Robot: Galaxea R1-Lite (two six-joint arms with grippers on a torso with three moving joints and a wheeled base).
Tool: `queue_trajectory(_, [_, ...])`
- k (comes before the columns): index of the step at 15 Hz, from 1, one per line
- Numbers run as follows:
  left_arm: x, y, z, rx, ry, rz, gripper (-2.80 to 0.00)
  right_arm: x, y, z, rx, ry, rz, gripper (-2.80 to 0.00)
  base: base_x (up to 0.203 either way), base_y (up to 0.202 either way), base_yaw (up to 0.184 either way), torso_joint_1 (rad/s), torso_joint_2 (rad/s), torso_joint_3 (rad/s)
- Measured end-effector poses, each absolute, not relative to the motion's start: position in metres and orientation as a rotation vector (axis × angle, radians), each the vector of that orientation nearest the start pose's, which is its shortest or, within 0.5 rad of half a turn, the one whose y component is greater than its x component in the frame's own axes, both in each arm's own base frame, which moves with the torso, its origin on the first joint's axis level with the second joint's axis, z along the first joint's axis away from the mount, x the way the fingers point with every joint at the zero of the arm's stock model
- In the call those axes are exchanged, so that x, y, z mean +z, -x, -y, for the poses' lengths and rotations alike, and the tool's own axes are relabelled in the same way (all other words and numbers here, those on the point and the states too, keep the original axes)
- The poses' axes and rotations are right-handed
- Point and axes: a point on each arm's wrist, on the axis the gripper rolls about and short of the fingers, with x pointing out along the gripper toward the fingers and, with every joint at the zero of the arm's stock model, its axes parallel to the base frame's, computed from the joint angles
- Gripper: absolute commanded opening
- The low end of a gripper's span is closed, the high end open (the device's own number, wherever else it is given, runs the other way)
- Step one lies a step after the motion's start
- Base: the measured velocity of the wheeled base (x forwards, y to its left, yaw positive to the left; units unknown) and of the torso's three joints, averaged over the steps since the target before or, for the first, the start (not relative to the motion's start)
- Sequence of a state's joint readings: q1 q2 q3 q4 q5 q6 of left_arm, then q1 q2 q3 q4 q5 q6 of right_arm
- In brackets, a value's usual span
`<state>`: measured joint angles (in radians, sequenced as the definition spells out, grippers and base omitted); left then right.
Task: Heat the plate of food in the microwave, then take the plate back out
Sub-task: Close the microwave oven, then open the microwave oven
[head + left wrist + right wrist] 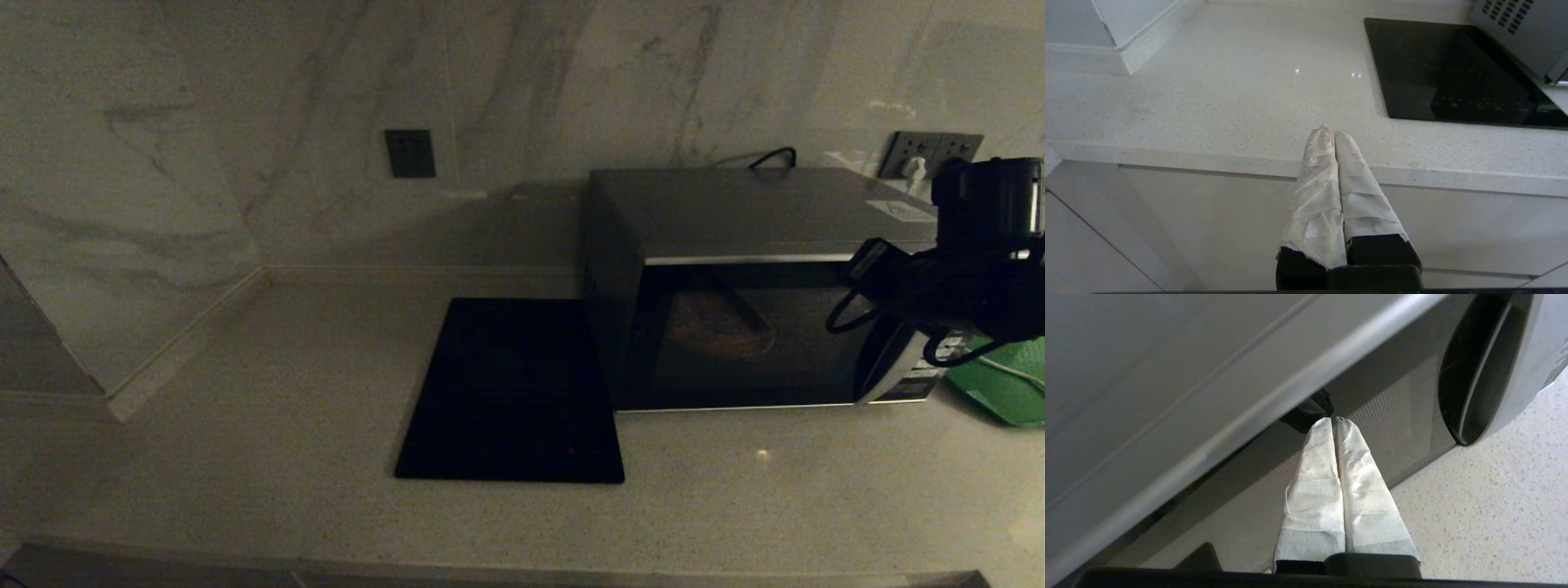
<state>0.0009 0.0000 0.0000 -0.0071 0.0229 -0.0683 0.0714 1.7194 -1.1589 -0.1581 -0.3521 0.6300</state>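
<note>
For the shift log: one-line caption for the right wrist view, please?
Right gripper, shut and empty, points at the closed microwave's dark glass door beside its curved silver trim.

This is a home kitchen, dimly lit in the head view. A pale speckled stone countertop fills the lower half of that frame and meets a marble-veined wall across the top, with a dark wall socket upper centre and a plugged-in socket plate at upper right. A microwave stands right of centre beside a flat black glass cooktop set in the counter at centre, and the left wrist view shows plain white cabinet fronts below the counter edge.
</note>
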Motion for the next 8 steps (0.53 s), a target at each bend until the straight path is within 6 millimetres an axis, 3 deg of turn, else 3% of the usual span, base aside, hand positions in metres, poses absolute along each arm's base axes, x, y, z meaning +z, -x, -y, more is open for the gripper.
queue_trajectory(4, [0.076,0.023,0.0,0.024,0.068,0.008,-2.8,0.228,-0.324,-0.005,-0.393,-0.546,-0.293,-2.8,0.0,0.0,0.0,0.0,0.0,0.0])
queue_trajectory(8, [0.076,0.023,0.0,0.024,0.068,0.008,-2.8,0.244,-0.286,0.007,-0.405,-0.55,-0.245,-2.8,0.0,0.0,0.0,0.0,0.0,0.0])
